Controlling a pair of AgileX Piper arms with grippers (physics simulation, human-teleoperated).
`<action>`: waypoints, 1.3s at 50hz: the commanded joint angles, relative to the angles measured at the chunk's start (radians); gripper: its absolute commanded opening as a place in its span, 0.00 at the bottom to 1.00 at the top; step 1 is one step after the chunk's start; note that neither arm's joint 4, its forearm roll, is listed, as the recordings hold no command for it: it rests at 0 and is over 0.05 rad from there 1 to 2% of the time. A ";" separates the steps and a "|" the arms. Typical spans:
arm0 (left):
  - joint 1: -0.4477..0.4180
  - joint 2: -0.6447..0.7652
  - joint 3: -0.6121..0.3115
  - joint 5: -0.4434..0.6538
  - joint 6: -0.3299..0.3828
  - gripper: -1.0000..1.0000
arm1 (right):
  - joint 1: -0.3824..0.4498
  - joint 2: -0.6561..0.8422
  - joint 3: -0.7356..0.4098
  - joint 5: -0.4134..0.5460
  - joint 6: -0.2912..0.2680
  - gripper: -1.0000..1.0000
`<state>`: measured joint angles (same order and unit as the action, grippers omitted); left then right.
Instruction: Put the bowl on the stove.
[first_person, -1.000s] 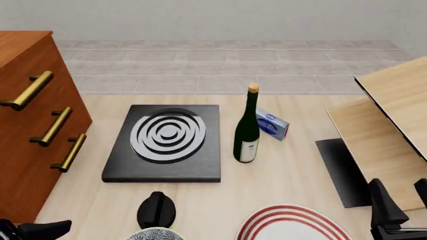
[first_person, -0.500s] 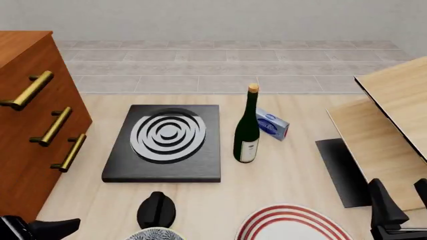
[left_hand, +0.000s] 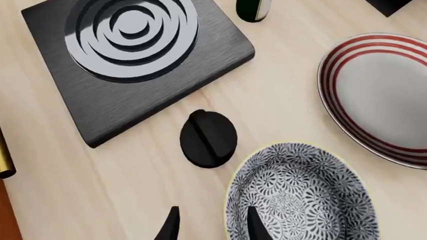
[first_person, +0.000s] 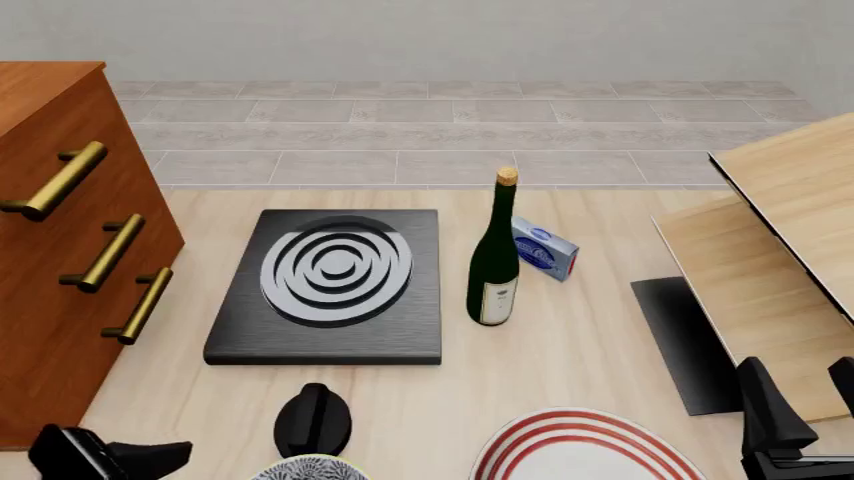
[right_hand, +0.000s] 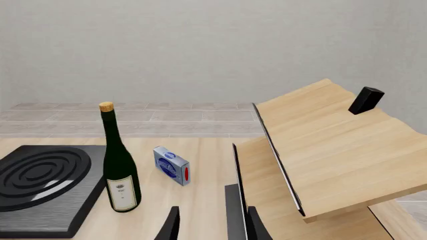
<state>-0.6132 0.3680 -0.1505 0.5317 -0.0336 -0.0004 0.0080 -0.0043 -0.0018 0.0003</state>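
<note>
The bowl (left_hand: 300, 197), deep with a dark grey-and-white floral pattern and a pale rim, rests on the table; in the front view only a sliver of the bowl (first_person: 310, 468) shows at the bottom edge. My left gripper (left_hand: 212, 229) is open above it, one finger over the bowl's inside and the other outside the rim, holding nothing. The left gripper (first_person: 150, 457) sits at the front view's bottom left. The stove (first_person: 327, 285), a black slab with grey rings, lies bare beyond the bowl, and the stove (left_hand: 133, 55) also fills the wrist view's corner. My right gripper (right_hand: 212, 226) is open and empty near the right front.
A black knob (first_person: 314, 420) sits between bowl and stove. A red-ringed plate (first_person: 581, 452) lies right of the bowl. A wine bottle (first_person: 494, 260) and blue box (first_person: 545, 248) stand right of the stove. Wooden drawers (first_person: 67, 250) flank the left; a black mat (first_person: 681, 340) and wooden shelf (first_person: 787, 230) the right.
My left gripper has slid rightward along the front edge toward the bowl. The right gripper and all objects have stayed put.
</note>
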 joint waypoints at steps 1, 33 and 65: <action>-0.015 0.068 0.036 -0.084 -0.012 1.00 | 0.000 0.000 0.000 0.000 0.000 1.00; -0.020 0.114 0.061 -0.131 0.004 1.00 | 0.000 0.000 0.000 0.000 0.000 1.00; -0.057 0.241 0.094 -0.259 -0.010 1.00 | 0.000 0.000 0.000 0.000 0.000 1.00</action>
<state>-0.6606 0.5615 -0.0692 0.3195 -0.0378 -0.0003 0.0080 -0.0043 -0.0018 0.0003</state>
